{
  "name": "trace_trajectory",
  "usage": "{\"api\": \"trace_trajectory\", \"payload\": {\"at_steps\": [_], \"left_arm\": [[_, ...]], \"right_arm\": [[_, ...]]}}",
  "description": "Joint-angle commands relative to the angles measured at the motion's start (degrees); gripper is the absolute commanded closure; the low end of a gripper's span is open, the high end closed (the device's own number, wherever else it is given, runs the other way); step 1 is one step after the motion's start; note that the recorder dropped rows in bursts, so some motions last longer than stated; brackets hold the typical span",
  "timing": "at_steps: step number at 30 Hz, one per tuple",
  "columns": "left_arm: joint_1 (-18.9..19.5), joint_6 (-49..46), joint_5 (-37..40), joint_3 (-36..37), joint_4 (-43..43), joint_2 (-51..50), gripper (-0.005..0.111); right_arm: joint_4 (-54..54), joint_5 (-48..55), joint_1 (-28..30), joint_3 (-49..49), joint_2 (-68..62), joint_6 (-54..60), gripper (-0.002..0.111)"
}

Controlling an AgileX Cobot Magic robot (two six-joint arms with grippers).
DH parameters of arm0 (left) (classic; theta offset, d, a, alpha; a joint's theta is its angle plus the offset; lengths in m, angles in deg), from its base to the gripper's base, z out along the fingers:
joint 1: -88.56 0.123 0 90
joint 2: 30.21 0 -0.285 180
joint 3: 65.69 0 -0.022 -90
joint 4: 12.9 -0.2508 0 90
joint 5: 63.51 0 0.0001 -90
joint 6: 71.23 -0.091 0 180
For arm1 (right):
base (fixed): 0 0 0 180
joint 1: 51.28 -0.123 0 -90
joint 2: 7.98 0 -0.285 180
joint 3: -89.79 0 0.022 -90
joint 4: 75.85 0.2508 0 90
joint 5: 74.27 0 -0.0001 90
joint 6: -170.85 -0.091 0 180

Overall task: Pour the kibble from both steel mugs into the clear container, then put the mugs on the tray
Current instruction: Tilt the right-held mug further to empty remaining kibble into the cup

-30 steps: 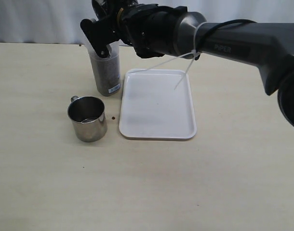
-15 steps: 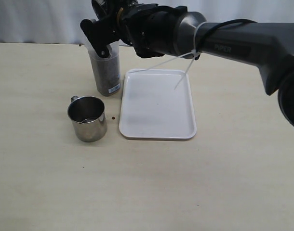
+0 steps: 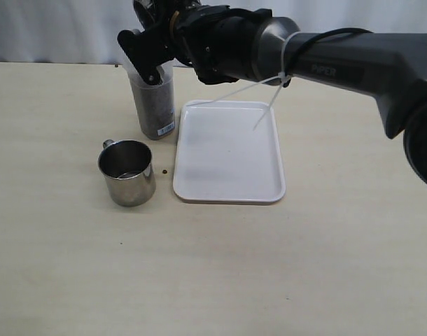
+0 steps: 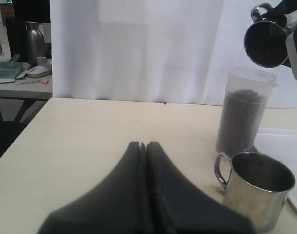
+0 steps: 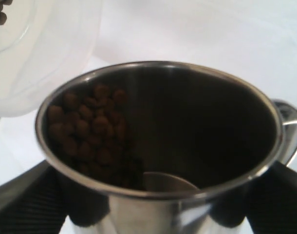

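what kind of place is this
Probably a robotics lab or test room: a black robot arm works over a pale tabletop, a plain white curtain screens it, and a cluttered grey side desk stands beyond.

Tilted steel mug (image 4: 267, 43) over clear container (image 3: 155, 108), other mug (image 3: 127, 175) beside tray (image 3: 229, 150)

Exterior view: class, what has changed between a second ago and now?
Nothing visibly changed. The right gripper still holds one shiny stainless-steel mug tilted over the tall clear plastic container. The second steel mug still stands upright beside the flat white rectangular tray.
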Motion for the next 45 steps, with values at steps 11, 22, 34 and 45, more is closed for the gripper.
{"api": "trace_trajectory", "payload": {"at_steps": [11, 22, 34, 45], "left_arm": [[-0.2, 0.0, -0.2, 0.2, 0.0, 0.2, 0.107], [-0.2, 0.0, -0.7, 0.2, 0.0, 0.2, 0.107], [-0.2, 0.0, -0.7, 0.2, 0.0, 0.2, 0.107], [-0.2, 0.0, -0.7, 0.2, 0.0, 0.2, 0.107]], "right_arm": [[-0.6, 0.8, 0.0, -0.5, 2.0, -1.3, 0.104], [-0.6, 1.5, -1.0, -0.5, 2.4, 0.5, 0.104], [-0.6, 2.6, -1.4, -0.5, 2.4, 5.4, 0.104], [-0.6, 3.6, -1.9, -0.5, 2.4, 8.6, 0.104]]}}
